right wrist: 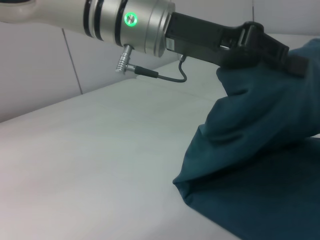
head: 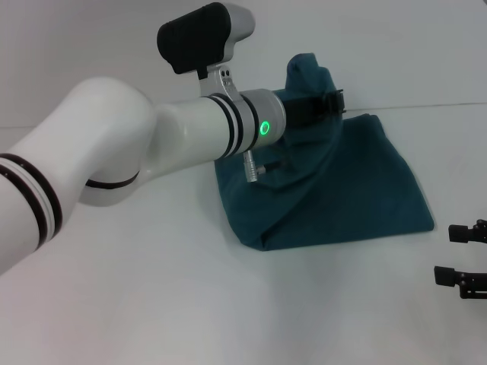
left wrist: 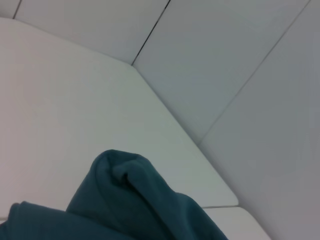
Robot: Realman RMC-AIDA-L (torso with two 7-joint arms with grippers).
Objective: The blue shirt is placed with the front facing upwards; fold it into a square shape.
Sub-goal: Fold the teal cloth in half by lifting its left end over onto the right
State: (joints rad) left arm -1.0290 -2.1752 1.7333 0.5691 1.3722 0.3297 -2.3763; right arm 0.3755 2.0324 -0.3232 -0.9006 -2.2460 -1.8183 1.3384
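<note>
1. Head view. The blue shirt (head: 335,190) lies on the white table (head: 190,304), right of centre and towards the far side, already doubled into a rough slab. The left gripper (head: 331,103) reaches across over its far left part, clenched on a bunch of cloth lifted into a peak. The right gripper (head: 466,255) sits parked low at the near right, apart from the shirt, its claw released.

2. Left wrist view. Only a soft rounded hump of the blue shirt (left wrist: 130,200) shows, with bare table (left wrist: 75,100) beyond. The arm's own fingers are not in sight.

3. Right wrist view. The left gripper (right wrist: 267,42) pinches the raised fold; the blue shirt (right wrist: 260,150) drapes below in heavy, matte creases with a rolled near edge.

4. Judgement: a fold-over is in hand. Carry the pinched edge low and level, land it flush on the opposite border, then let go; limp cotton will sag and skew if dragged.
</note>
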